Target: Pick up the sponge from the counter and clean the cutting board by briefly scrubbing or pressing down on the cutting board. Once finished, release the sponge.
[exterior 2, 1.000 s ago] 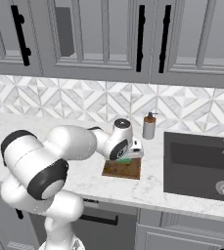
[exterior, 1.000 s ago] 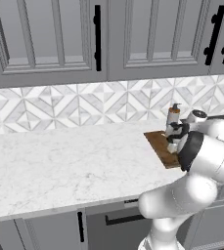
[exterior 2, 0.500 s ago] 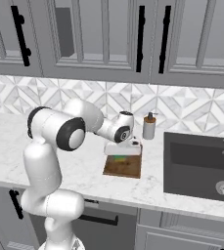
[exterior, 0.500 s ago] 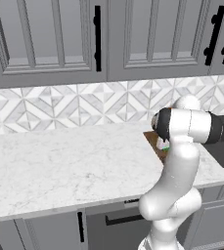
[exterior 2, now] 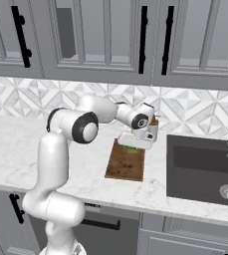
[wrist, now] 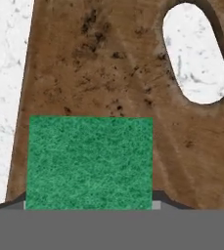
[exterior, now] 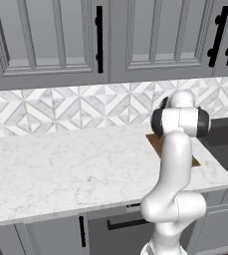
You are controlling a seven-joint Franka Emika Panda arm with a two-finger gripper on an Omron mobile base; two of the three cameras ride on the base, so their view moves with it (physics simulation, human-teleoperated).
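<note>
The arm has been swinging up and over, and now it is standing tall and reaching out across the cutting board [exterior 2: 126, 164], where a moment ago it was bent low beside it. The board was half hidden by the arm before, and in the right base view it is now showing almost whole. That likely means the scrubbing part is going on, with the sponge [wrist: 89, 162] already carried over from the counter [exterior: 60, 169] and being held over the brown wood. The sponge is held between the pincer's tips above the board, and its green top is facing the hand. The pincer [exterior 2: 134, 146] is hanging right over the sponge, at the far end of the board close to the wall. Its tips are hiding under the green block, so it is hard to see how wide it is standing; it is looking like it is pinching the sponge by its sides. Letting go is not done yet.
</note>
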